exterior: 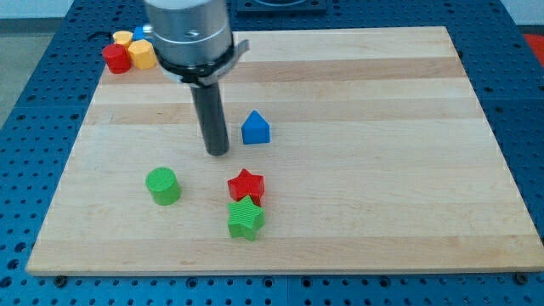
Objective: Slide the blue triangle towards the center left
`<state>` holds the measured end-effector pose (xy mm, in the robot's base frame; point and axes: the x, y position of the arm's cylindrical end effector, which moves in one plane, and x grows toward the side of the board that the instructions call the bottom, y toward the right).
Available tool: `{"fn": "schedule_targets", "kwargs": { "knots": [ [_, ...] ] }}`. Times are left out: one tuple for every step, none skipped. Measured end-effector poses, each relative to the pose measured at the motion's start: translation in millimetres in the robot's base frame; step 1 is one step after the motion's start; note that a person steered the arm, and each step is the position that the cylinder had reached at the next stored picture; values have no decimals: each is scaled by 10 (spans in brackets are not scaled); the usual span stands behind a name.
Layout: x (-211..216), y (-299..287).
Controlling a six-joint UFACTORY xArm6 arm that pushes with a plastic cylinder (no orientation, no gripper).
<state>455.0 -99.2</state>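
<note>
- Blue triangle [256, 128] is sitting near the bench [382, 170] middle, slightly toward the top edge; slide toward center left is looking not yet done.
- My tip [218, 151] is resting just beside it on the view's left, apart; judged on the wrong side, so it is needing to get round to the right.
- No hand fitted: plain rod, nothing to spread or pinch.
- Count: one green cylinder [162, 185], one red star [246, 185] touching one green star [246, 219] near the bottom edge.
- Top-left corner: red block [116, 58], two yellow blocks [141, 53], a blue one partly hidden.
</note>
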Motion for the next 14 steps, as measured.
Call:
{"fn": "schedule_targets", "kwargs": {
  "knots": [
    [211,180],
    [266,581],
    [18,768],
    [-112,455],
    [-121,-220],
    [-83,-332],
    [117,-5],
    [126,507],
    [-219,851],
    [-454,818],
    [-458,284],
    [-464,-250],
    [-551,-423],
    [-503,-134]
  ]
}}
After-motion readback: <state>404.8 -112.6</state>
